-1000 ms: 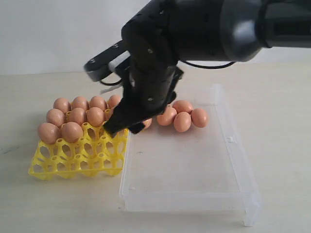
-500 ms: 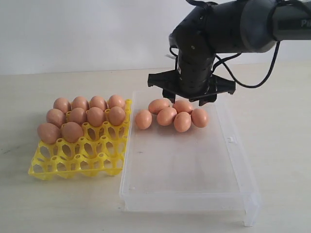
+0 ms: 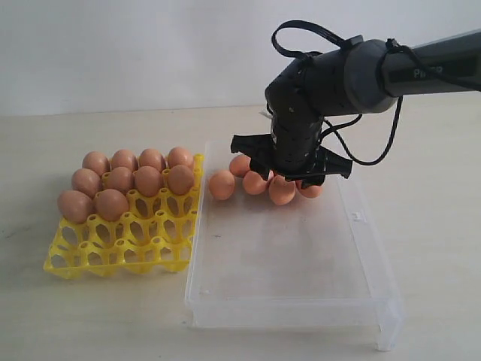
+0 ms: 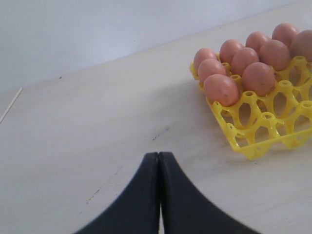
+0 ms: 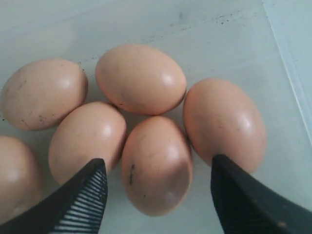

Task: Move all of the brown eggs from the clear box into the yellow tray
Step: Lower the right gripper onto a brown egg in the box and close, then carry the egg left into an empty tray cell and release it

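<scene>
**Target egg centred under right claw, neighbours tight**

Your right gripper hangs wide open and empty over the cluster in the clear box. One brown egg lies directly between its fingers, long axis across the closing line. Neighbour eggs touch it beside each finger. Left gripper is closed, empty, off by the yellow tray.
</scene>
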Controlling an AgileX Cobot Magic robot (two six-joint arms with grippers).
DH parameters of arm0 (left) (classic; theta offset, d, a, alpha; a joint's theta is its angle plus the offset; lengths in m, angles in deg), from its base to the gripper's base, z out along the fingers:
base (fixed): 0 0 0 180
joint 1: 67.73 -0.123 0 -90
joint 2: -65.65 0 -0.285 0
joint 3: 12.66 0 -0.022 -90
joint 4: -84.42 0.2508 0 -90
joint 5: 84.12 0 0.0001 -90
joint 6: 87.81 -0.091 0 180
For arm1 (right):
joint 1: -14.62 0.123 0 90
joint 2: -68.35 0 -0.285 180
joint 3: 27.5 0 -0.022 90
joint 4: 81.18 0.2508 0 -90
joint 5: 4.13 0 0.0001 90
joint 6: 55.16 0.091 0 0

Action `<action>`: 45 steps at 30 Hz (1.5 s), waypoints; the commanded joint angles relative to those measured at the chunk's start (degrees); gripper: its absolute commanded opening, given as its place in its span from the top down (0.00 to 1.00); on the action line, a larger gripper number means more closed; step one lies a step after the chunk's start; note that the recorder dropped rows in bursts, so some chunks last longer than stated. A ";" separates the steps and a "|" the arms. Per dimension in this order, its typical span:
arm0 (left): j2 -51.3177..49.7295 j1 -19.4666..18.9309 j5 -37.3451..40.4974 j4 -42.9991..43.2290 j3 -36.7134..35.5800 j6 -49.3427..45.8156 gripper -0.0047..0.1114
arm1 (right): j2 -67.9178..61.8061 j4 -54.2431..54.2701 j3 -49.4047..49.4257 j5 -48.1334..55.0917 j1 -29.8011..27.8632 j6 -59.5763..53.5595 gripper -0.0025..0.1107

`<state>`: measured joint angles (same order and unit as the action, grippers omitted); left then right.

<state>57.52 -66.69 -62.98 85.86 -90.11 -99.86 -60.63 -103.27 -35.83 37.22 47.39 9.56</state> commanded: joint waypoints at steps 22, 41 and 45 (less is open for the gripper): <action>0.35 0.11 -0.45 0.00 0.23 0.25 0.96 | -1.12 8.19 -0.21 -1.14 -0.43 -27.20 0.98; 0.35 0.11 -0.45 0.00 0.23 0.25 0.96 | -1.01 27.90 9.73 -58.08 13.90 -70.69 0.98; 0.35 0.11 -0.45 0.00 0.23 0.25 0.96 | -3.62 26.16 9.73 -58.12 13.90 -67.76 0.98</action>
<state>57.52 -66.69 -62.98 85.86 -90.11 -99.86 -62.89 -75.54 -26.45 -18.97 61.15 -60.07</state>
